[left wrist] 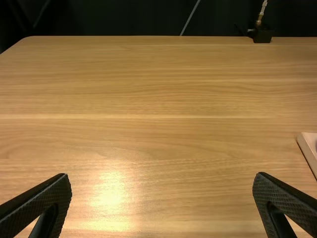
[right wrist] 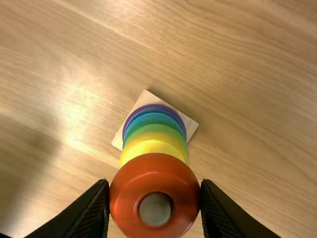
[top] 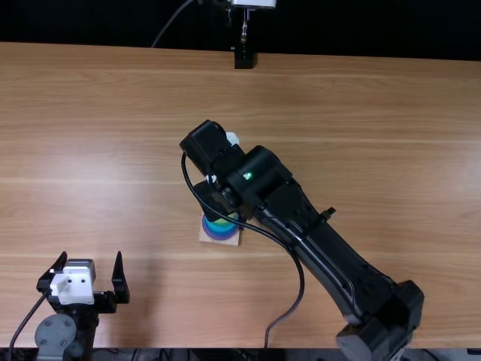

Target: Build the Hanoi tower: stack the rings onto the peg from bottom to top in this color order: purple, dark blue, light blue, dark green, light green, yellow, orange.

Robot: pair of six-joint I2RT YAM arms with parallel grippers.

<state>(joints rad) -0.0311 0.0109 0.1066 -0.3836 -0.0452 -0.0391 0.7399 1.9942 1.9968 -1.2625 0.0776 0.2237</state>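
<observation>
Orange ring (right wrist: 126,198), the last in the sequence, is clamped between the two fingers of the right gripper (right wrist: 154,181), one finger against each side. Through its hole we see the pale end of the peg (right wrist: 155,210); how far the ring is threaded we cannot tell. Below the ring, in descending order, we see the yellow ring (right wrist: 154,144), light green ring (right wrist: 155,129), dark green ring (right wrist: 155,121), light blue ring (right wrist: 154,116), dark blue ring (right wrist: 154,111) and purple ring (right wrist: 154,106), the last nearest the square wooden base (right wrist: 145,97). The base lies on the table (right wrist: 247,74) near its middle. Well to the left, near the table's near edge, the left gripper (top: 91,259) has its fingers wide apart and grips nothing.

We judge the step in hand to be the final seating. For a good result, we should keep the hole centred about the peg, hold the ring level, and lower it straight down until it meets the yellow one. A sideways push could bind it or tip the tower; we should part the fingers evenly, then withdraw vertically.
</observation>
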